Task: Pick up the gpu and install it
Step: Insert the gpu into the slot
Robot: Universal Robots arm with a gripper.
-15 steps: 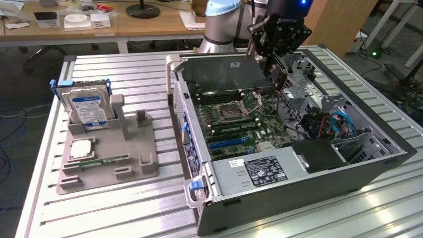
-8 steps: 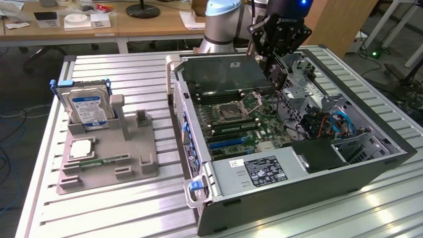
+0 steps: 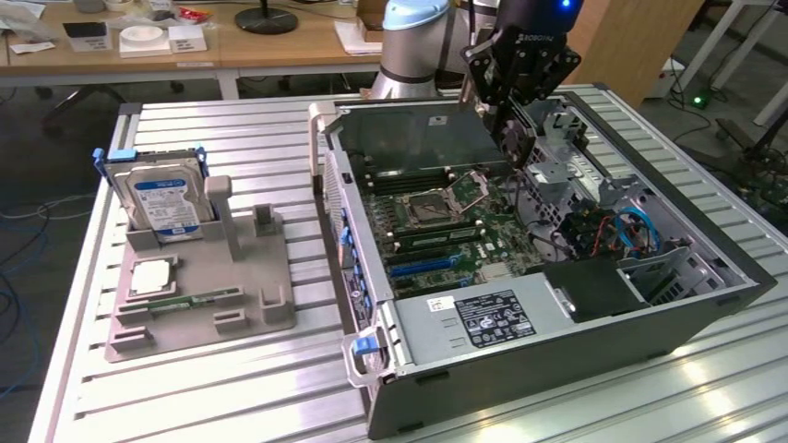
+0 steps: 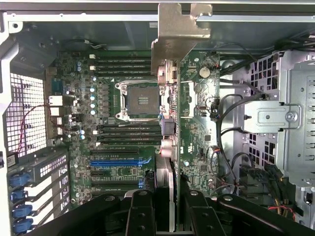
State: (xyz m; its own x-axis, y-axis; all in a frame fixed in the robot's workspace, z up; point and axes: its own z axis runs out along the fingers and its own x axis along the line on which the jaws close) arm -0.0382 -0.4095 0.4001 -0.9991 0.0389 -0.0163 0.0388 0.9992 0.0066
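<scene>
Tray: a grey tray (image 3: 197, 332) sits at the exterior view's left. A hard drive (image 3: 166, 198) with a blue label stands in it, and a small green memory stick (image 3: 185, 301) lies flat near its middle.
Computer case: the big open computer case (image 3: 542, 365) lies on its side just beside the tray.
Motherboard: the green motherboard (image 4: 113, 113) covers the floor of the case. It has a long blue slot (image 4: 120, 161).
Gpu: the gpu (image 4: 167, 147) hangs on edge in the air over the motherboard. It is not in a slot yet. Its metal bracket (image 4: 179, 34) is at the far end.
Gripper: the gripper (image 4: 167, 219) has its fingers closed on the gpu, one on each flat side.
How it handles: I think the card is light, thin and stiff, and easy to break. Squeeze the flat sides gently and keep off the tiny parts.
</scene>
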